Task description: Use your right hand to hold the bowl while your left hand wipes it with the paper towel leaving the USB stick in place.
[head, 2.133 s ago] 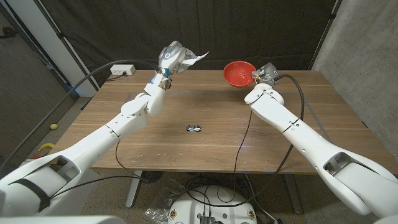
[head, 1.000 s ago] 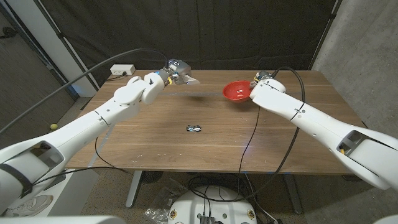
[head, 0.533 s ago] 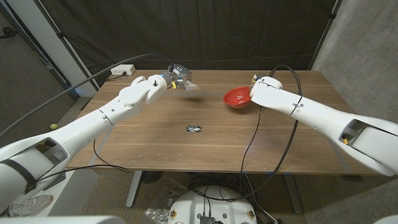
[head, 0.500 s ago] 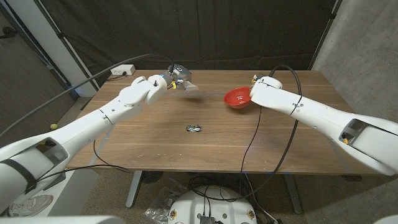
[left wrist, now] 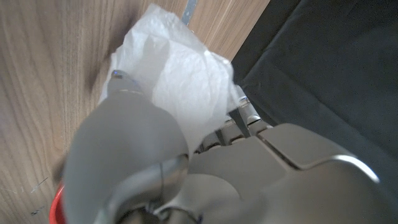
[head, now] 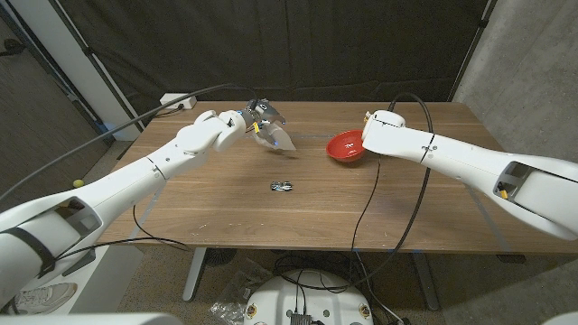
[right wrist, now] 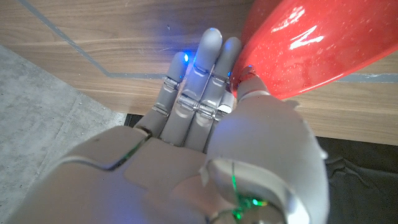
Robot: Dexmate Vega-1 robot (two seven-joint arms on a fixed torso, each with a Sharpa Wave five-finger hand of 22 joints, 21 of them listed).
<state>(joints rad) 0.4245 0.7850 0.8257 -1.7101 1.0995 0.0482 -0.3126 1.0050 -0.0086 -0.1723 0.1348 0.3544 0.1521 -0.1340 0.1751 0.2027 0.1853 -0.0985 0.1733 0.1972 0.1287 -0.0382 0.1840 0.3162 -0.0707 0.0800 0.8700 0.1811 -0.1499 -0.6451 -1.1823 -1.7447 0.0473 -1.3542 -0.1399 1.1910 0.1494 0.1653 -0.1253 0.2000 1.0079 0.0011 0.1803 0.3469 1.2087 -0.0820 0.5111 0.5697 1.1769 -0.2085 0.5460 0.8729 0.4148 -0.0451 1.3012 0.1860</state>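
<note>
Head view, left hand: I see my left hand raised over the far middle of the wooden bench, fingers opening to let go of the white paper towel, which hangs down toward the bench top.
Head view, right hand: my right hand sits at the far-right rim of the red bowl — the arm hides most of it, so from here I cannot tell how the fingers lie.
Head view, bowl: on the bench right of centre, well apart from the paper towel; whether it rests on the wood or is tipped up, I cannot tell from this angle.
Head view, USB stick: the small dark USB stick lies alone near the bench's middle, nearer me than both hands, touched by neither.
Head view, surroundings: a white power strip at the far-left edge of the bench, black cables trailing off both arms, a dark curtain behind.
Left wrist view: the paper towel bunches against the fingers of my left hand, wood grain beyond it and a sliver of red at the picture's edge.
Right wrist view: my right hand has its fingers straight and pressed together beside the bowl's glossy outer wall, with the thumb against it — the bowl looks tilted here, and a blue light glows on the fingers.
</note>
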